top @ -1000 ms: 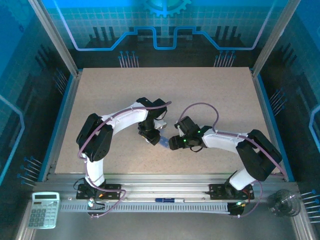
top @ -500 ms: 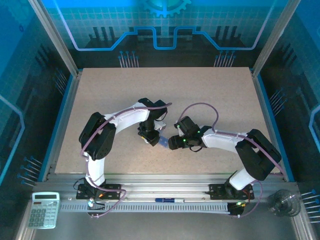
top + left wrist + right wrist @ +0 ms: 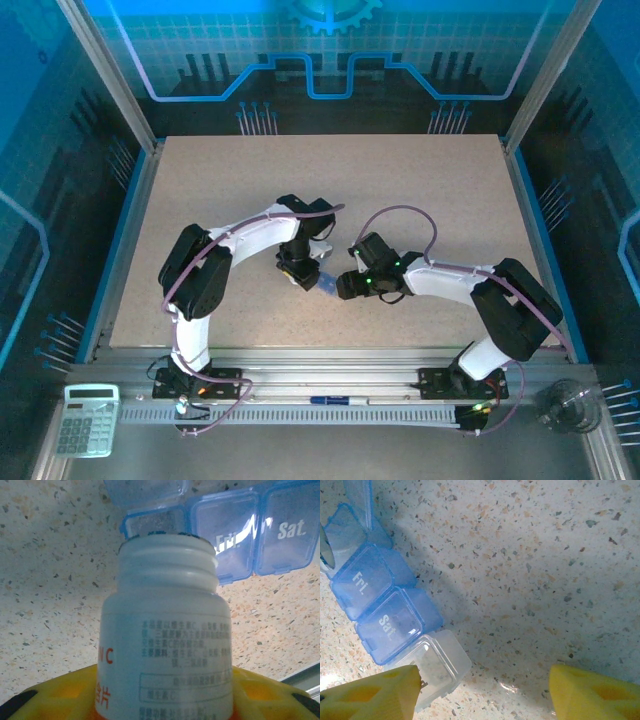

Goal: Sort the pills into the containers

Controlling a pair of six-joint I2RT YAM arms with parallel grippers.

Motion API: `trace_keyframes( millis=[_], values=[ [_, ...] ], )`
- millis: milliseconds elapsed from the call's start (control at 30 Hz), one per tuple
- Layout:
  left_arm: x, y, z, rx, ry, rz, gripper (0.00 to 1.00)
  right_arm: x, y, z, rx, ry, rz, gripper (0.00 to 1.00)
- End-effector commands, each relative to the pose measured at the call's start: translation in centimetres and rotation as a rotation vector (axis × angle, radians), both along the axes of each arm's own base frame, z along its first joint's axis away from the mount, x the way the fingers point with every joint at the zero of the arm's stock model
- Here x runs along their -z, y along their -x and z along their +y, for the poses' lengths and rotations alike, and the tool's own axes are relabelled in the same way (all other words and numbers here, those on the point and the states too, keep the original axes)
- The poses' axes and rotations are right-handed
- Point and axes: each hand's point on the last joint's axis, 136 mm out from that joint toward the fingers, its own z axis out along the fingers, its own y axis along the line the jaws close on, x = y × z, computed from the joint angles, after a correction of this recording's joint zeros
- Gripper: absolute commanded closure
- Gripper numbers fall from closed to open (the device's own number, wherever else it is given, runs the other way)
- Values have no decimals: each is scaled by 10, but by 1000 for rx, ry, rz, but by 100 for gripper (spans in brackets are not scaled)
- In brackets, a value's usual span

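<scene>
My left gripper point(image 3: 160, 692) is shut on a white pill bottle point(image 3: 167, 630) with printed text and an uncapped threaded neck. The neck points at the translucent blue pill box point(image 3: 250, 535), right over a compartment whose lid stands open. The "Fri." and "Sat." lids are closed. In the top view the pill box point(image 3: 327, 283) lies between my left gripper point(image 3: 302, 276) and my right gripper point(image 3: 345, 286). My right gripper point(image 3: 485, 690) is open and low over the table. Its left finger point(image 3: 370, 695) overlaps the clear end compartment point(image 3: 437, 662) of the box point(image 3: 380, 605). The pills are hidden.
The speckled tabletop point(image 3: 400, 190) is bare behind and beside the arms. Off the table's near edge lie a calculator point(image 3: 87, 420), a pen point(image 3: 338, 400) on the rail, and a clear cup point(image 3: 565, 405) at the right.
The left arm's elbow has shifted slightly to the right. Both grippers and the pill box have stayed where they were.
</scene>
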Motion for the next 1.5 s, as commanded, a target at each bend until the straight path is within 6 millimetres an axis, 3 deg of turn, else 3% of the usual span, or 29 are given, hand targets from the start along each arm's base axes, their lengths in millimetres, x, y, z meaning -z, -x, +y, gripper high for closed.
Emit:
trace_keyframes(
  millis=[0, 533, 667, 967, 1467],
  values=[
    [-9, -3, 1, 6, -10, -8, 100, 12, 14, -6, -6, 40, 39, 30],
    [15, 1, 11, 20, -70, 28, 100, 15, 16, -6, -8, 46, 49, 30],
    [10, -1, 9, 17, -60, 18, 100, 16, 17, -6, -9, 48, 51, 30],
    [-21, -7, 3, 5, -13, -35, 100, 16, 17, -6, -11, 52, 52, 30],
    [-6, -4, 12, 22, -71, -10, 100, 19, 19, -8, -10, 57, 58, 30]
  ],
)
